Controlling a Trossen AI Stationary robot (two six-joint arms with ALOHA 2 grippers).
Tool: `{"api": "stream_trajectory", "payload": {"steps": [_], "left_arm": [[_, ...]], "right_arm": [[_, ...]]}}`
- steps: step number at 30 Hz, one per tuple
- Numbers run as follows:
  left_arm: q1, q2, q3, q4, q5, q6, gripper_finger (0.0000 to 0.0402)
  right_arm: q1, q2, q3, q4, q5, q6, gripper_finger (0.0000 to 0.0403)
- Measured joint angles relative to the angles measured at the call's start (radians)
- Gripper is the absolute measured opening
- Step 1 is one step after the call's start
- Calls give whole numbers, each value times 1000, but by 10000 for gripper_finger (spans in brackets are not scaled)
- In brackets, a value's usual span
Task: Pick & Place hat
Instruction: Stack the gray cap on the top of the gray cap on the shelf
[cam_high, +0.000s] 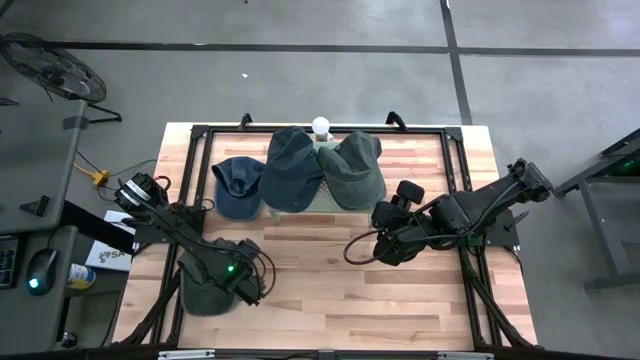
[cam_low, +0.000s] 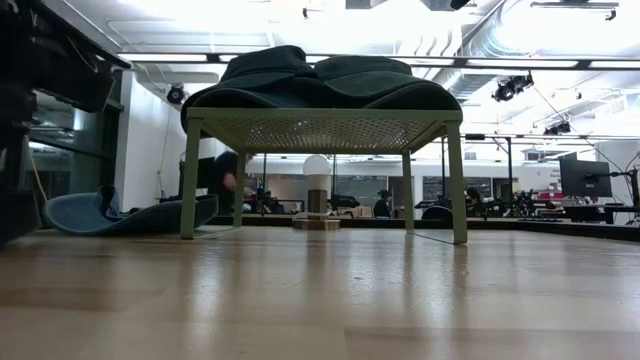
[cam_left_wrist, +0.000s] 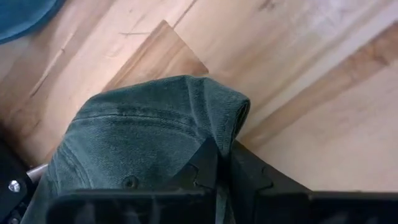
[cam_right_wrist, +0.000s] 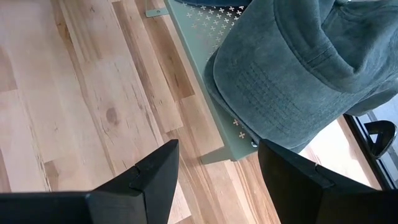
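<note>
My left gripper (cam_high: 243, 281) is over the table's near left part, shut on a dark green cap (cam_high: 205, 287), seen close in the left wrist view as the cap (cam_left_wrist: 143, 137). Against the far edge stands a pale green perforated stand (cam_low: 330, 128). A dark teal cap (cam_high: 292, 168) and a green cap (cam_high: 353, 170) lie on its top. A blue cap (cam_high: 237, 187) lies on the table left of the stand. My right gripper (cam_high: 386, 247) is open and touches nothing, right of centre, near the stand's right leg; its own view shows the gripper (cam_right_wrist: 217, 180) below the green cap (cam_right_wrist: 292, 74). My left gripper pinches a fold of the cap's crown (cam_left_wrist: 208, 134) between its two fingers (cam_left_wrist: 208, 168). The crown bunches up at the fingers and its top button (cam_left_wrist: 130, 182) shows beside them. Whether the cap rests on the table or is lifted clear, I cannot tell.
A white ball-shaped object (cam_high: 321, 126) stands behind the stand at the far edge. A dark frame (cam_high: 455, 160) runs round the table top. Bare wood lies between the two grippers and along the near edge (cam_high: 340, 310).
</note>
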Motion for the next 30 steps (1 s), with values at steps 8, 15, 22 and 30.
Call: {"api": "stream_trajectory", "payload": {"steps": [8,15,22,30], "left_arm": [[-1,0,137,18,-26,213,7],[-1,0,375,62,-102,491,6],[0,-1,572,124,-158,818,6],[0,-1,683,175,-193,1087,6]], "right_arm": [[0,0,0,0,0,0,213],[0,0,0,1,-16,0,213],[0,0,0,6,-74,-42,213],[14,0,0,145,-212,-212,213]]}}
